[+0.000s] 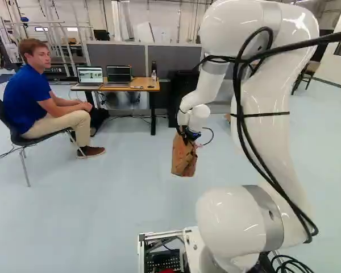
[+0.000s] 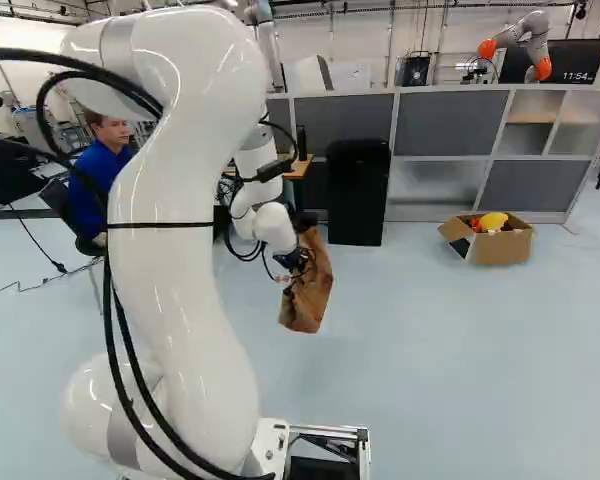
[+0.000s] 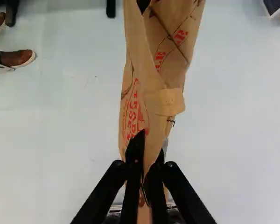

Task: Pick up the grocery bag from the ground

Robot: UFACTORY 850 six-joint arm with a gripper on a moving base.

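1. At the wrist, the gripper [image 3: 151,143] is clamped on the bag [image 3: 140,70], a finger against either side of the creased paper.
2. Below the grip, the bag hangs, slanting in the right base view, apparently clear of the floor [image 1: 102,199]. Red print [image 3: 136,112] marks its side.
3. Step in hand, as judged: the lift, nearly complete. Raise slowly with an even squeeze and let swing settle; thin paper may tear or slip.
4. Well beyond: box [image 2: 500,248]; counter [image 1: 119,87]; screen [image 2: 580,60] with lit digits.
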